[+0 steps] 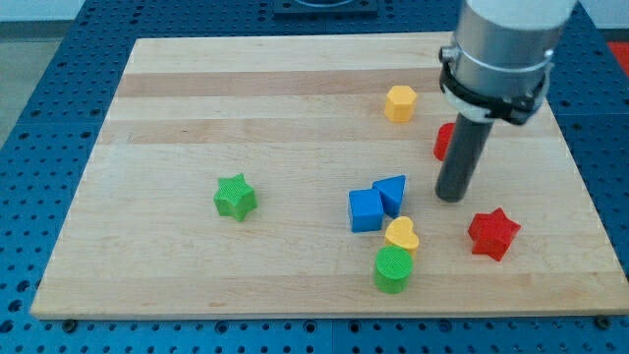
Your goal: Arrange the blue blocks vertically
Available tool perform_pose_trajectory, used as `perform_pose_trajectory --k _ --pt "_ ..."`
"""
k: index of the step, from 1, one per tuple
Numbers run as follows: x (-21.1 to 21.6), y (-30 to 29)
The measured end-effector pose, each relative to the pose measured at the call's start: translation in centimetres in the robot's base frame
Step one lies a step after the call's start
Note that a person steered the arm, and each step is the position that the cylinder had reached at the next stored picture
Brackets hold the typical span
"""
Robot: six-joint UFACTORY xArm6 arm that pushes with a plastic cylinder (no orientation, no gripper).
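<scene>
On my wooden table (197, 118) lie a green star (235, 197) at the left, a blue cube (365, 210) touching a blue triangle (391, 193), a yellow heart (401, 235) against a green cylinder (393, 269), a red star (492, 233) right, a yellow hexagon (400, 102) far, and a partly hidden red block (444, 142). My tip (450, 197) rests just right of the triangle.

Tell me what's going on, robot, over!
My tip on the board, just to the view's right of the blue triangle. Blue cube touching the triangle, lower left. Yellow heart close below both. Over.
</scene>
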State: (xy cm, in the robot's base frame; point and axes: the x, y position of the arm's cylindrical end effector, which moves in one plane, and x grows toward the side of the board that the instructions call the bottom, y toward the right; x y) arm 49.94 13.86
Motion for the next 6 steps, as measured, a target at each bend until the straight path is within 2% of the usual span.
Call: perform_pose_trajectory --k 3,6 --pt "2.2 -2.8" --pt "2.1 -5.7"
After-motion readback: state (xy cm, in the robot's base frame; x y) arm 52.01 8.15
